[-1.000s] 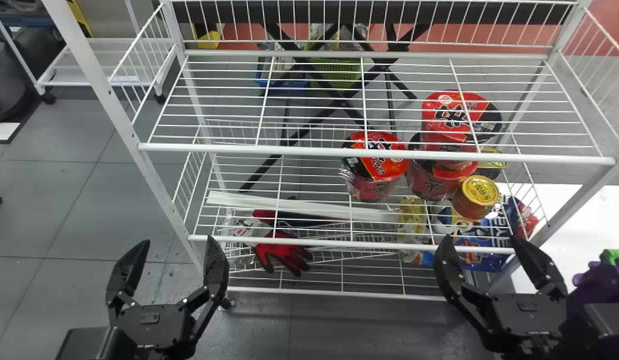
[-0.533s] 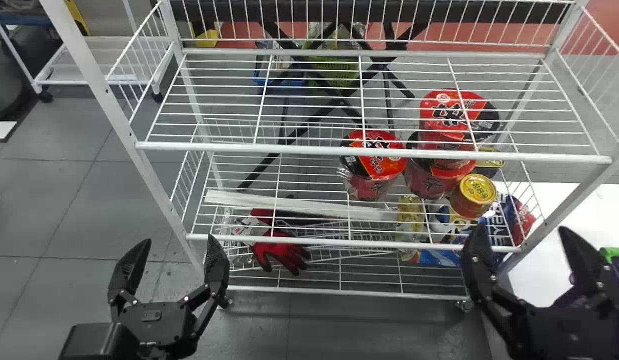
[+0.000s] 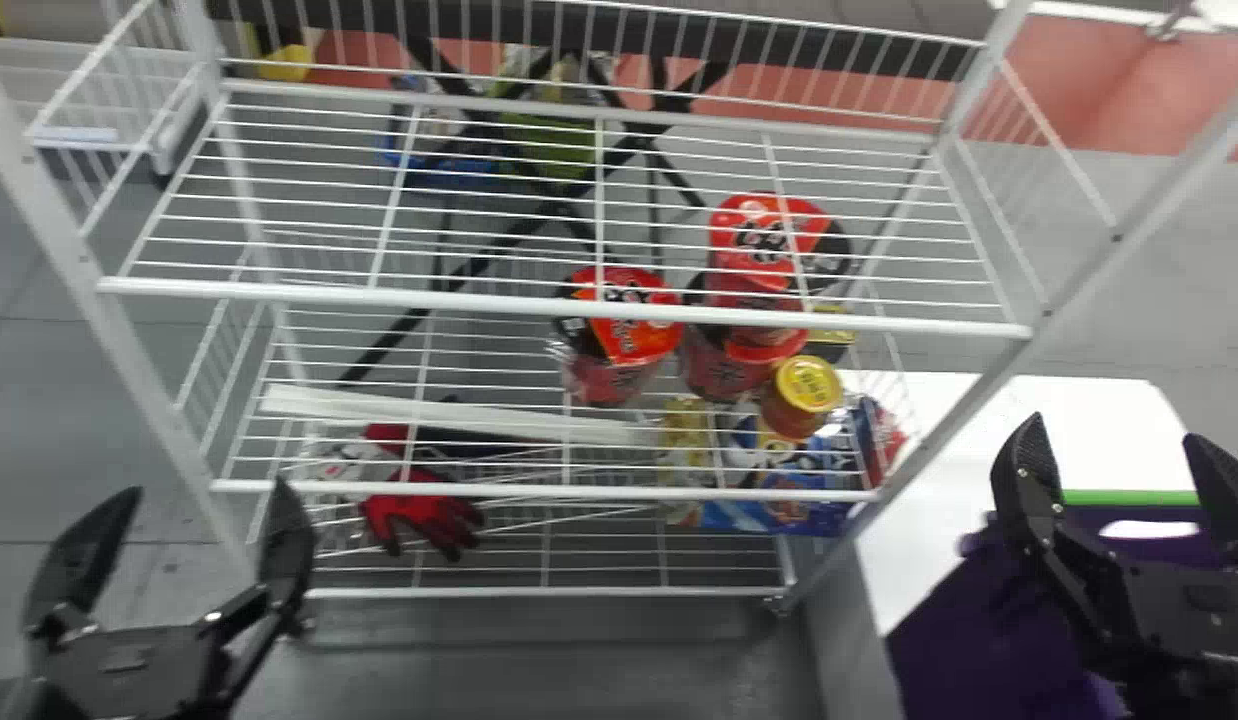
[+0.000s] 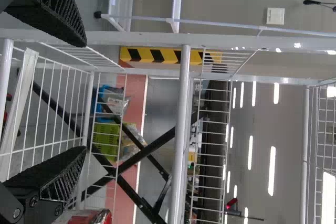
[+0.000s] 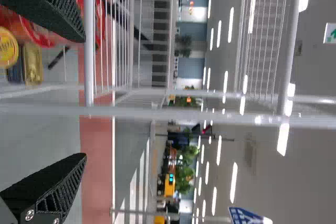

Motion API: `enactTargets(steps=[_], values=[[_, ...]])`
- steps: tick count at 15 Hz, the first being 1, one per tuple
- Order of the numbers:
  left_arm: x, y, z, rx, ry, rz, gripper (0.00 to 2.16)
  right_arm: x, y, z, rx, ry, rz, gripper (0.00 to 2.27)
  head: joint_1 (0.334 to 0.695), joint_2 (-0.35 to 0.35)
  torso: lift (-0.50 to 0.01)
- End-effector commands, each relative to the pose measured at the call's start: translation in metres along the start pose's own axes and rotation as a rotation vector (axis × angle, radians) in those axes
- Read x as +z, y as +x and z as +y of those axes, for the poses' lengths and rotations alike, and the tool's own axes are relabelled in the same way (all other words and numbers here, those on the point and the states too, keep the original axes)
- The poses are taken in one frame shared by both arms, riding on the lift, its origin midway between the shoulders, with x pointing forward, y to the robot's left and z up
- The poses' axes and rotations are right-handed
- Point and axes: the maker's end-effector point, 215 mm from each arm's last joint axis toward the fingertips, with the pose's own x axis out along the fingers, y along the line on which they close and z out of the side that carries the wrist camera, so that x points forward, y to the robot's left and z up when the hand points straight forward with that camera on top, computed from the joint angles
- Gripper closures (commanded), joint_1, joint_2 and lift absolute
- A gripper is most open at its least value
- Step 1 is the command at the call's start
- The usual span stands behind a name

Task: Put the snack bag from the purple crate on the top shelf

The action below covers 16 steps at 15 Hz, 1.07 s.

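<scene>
It's all left to do, I'd say: the black two-fingered left gripper [image 3: 207,492] and right gripper [image 3: 1119,440] gape wide, empty, the snack bag presumably inside that green-rimmed purple plastic crate [image 3: 979,620], bound for the white wire top shelf [image 5: 291,40].

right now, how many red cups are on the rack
3 visible: the left cup, the lower right cup, and the upper right cup stacked on it; more may be hidden behind

I record my left gripper [image 3: 207,490] as blurred and cut off by the head view's bottom edge. My right gripper [image 3: 1114,428] runs past that view's right edge and hides part of the purple crate [image 3: 964,620], itself cut off below. A shelf rail [image 3: 539,491] partly hides the red glove [image 3: 419,520].
</scene>
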Motion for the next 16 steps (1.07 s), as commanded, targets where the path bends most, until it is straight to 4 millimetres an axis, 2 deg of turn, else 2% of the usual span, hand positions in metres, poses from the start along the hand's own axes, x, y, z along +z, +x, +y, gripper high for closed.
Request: enactTargets(steps=[1,3,4,5,6,8,10,11,12,13,14,16], values=[[0.0,0.0,0.0,0.0,-0.001,0.001,0.12,0.017,0.006,-0.051,-0.081,-0.02,-0.022,0.01,0.695,-0.25,-0.452],[0.0,0.0,-0.001,-0.003,-0.001,0.001,0.12,0.021,0.006,-0.09,-0.142,-0.052,-0.021,0.01,0.695,-0.332,-0.452],[-0.001,0.0,-0.001,-0.003,-0.003,0.002,0.12,0.014,0.005,-0.113,-0.178,-0.061,-0.005,0.01,0.695,-0.35,-0.452],[-0.001,0.0,-0.001,-0.003,-0.004,0.004,0.12,0.002,0.003,-0.147,-0.239,-0.076,0.016,0.01,0.695,-0.35,-0.452],[-0.003,0.0,0.0,0.0,-0.003,0.007,0.12,-0.014,0.001,-0.176,-0.281,-0.079,0.053,0.01,0.695,-0.35,-0.452],[-0.005,-0.002,0.003,0.006,-0.004,0.008,0.12,-0.052,-0.005,-0.222,-0.334,-0.068,0.153,0.0,0.695,-0.35,-0.452],[-0.006,-0.002,0.002,0.004,-0.005,0.011,0.12,-0.089,-0.018,-0.266,-0.389,-0.024,0.264,0.0,0.695,-0.35,-0.452],[-0.007,-0.001,0.001,0.004,-0.005,0.012,0.12,-0.114,-0.027,-0.288,-0.413,0.025,0.354,0.0,0.695,-0.35,-0.452],[-0.008,-0.001,0.001,0.004,-0.004,0.015,0.12,-0.142,-0.037,-0.301,-0.415,0.102,0.459,0.01,0.695,-0.35,-0.452],[-0.009,-0.001,0.001,0.003,-0.001,0.018,0.12,-0.172,-0.047,-0.298,-0.391,0.183,0.579,0.0,0.695,-0.35,-0.452],[-0.01,0.0,0.001,0.004,-0.001,0.021,0.12,-0.19,-0.053,-0.294,-0.383,0.25,0.646,0.01,0.695,-0.35,-0.452],[-0.009,0.001,0.0,0.003,-0.001,0.017,0.12,-0.212,-0.061,-0.286,-0.373,0.294,0.726,0.0,0.695,-0.35,-0.452]])
